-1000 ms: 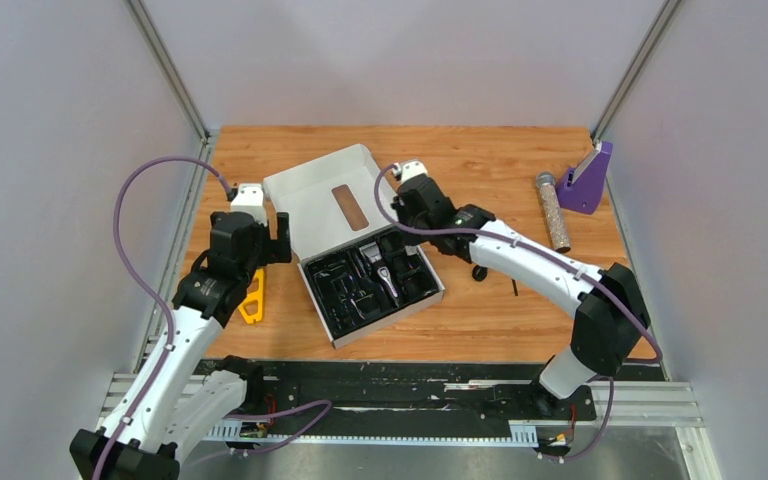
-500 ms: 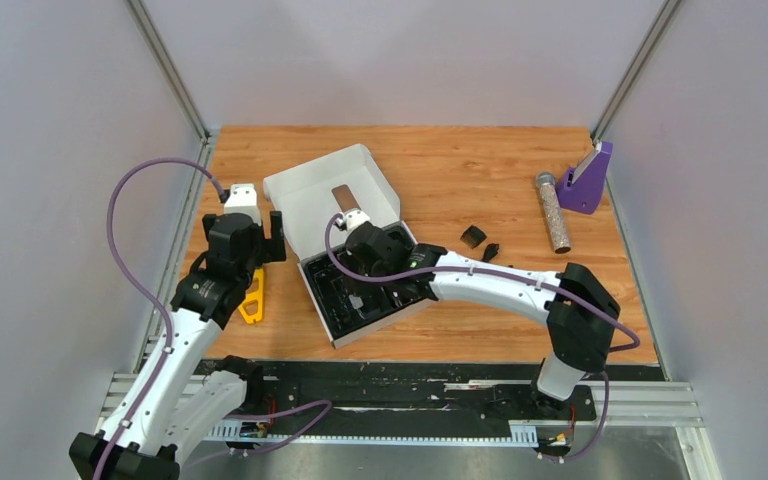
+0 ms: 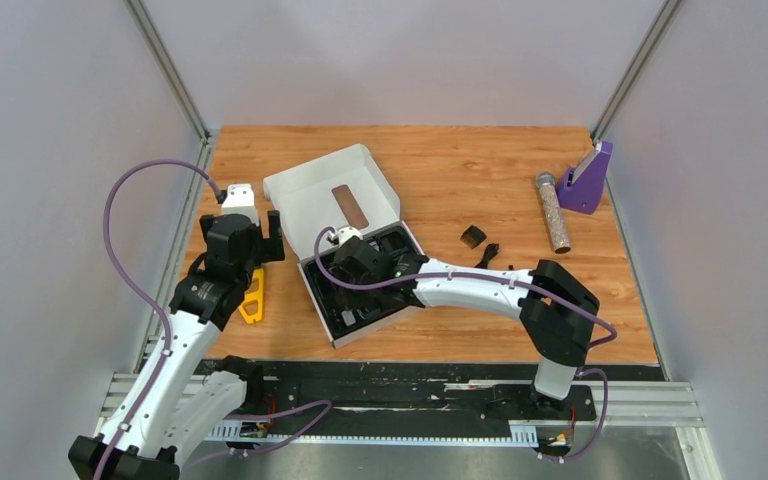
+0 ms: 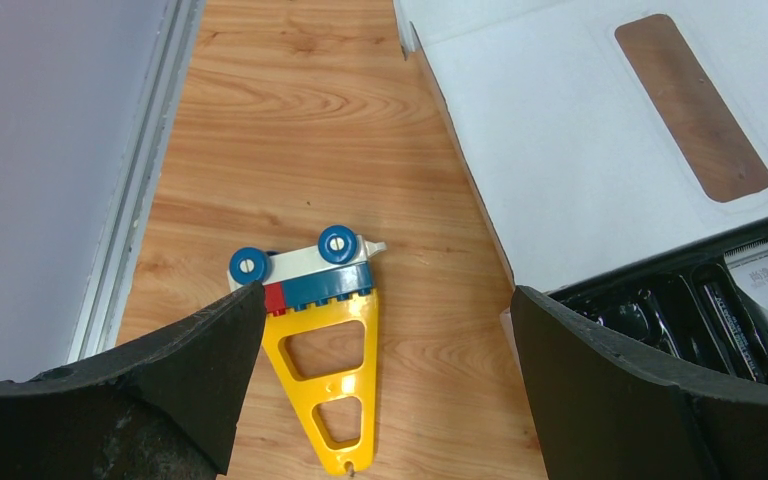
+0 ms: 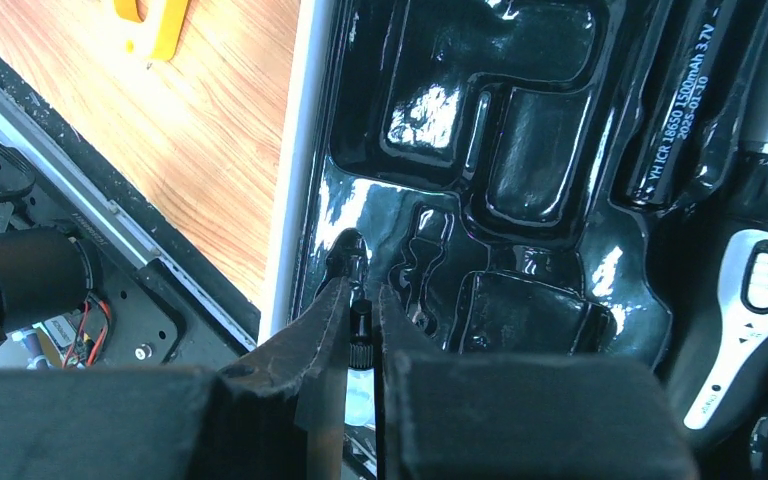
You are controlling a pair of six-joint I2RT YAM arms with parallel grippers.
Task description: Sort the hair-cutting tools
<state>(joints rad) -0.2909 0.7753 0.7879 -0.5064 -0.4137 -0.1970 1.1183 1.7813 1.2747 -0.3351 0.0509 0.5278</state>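
Over the left side of the black tray (image 5: 540, 50), the right gripper (image 5: 360, 300) pinches a small clear bottle with a black cap (image 5: 360, 335), jaws barely parted; the left gripper (image 4: 388, 295) gapes wide, empty.

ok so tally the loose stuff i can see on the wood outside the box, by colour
black: 2, comb guard, coiled cord
silver: 1, glittery cylinder
purple: 1, purple block
yellow: 1, triangular toy piece
total: 5
not counted: small clear bottle with a black cap in the right gripper
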